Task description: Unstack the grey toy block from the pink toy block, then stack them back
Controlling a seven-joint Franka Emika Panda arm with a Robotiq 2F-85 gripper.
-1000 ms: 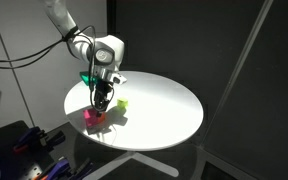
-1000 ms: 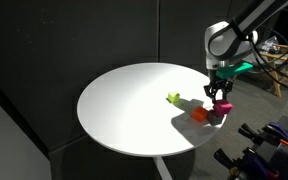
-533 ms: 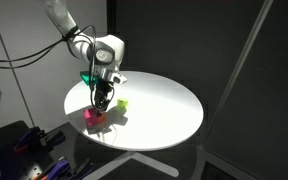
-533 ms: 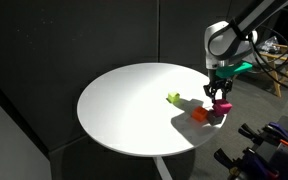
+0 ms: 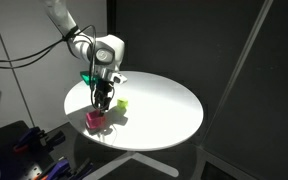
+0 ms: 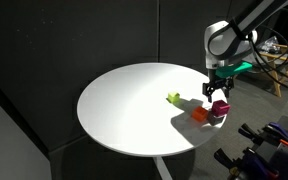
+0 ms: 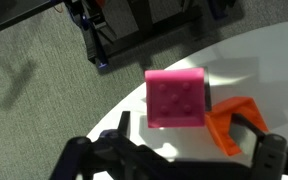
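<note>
Wrist view: small bright magenta-pink plastic cube (image 7: 176, 97) straight ahead, studded face up and bare, sitting close to the rim of the round white tabletop (image 7: 274, 60), with grey carpet past the edge. Just beside its lower right corner, possibly touching, a smaller orange plastic block (image 7: 234, 125). Along the bottom of frame, the black two-finger claw (image 7: 189, 148), fingers spread wide to either side, nothing clamped between them. Seen in both exterior views hanging directly over the pink cube (image 5: 97, 118), the claw (image 5: 101, 100) pointing down at a slight tilt, fingertips near the cube's top but apparently not gripping it. Same arrangement from the opposite side: claw (image 6: 219, 94), pink cube (image 6: 220, 108), orange block (image 6: 198, 114) alongside toward the table's middle. Small yellow-green plastic block (image 6: 173, 98) further inboard, apart from the pair, seemingly left clear of the working spot. Dark grey toy block visible in the second exterior view, directly beneath the pink cube. Wide spread probably comes from just having released the pink cube on the grey block, without nudging the orange neighbour. Cube's place near the rim likely within easy reach of the arm. Stage of task judged: pink cube stacked on the grey piece and released. Main risk judged: bumping the stacked pink cube or the orange block on the way up.
</note>
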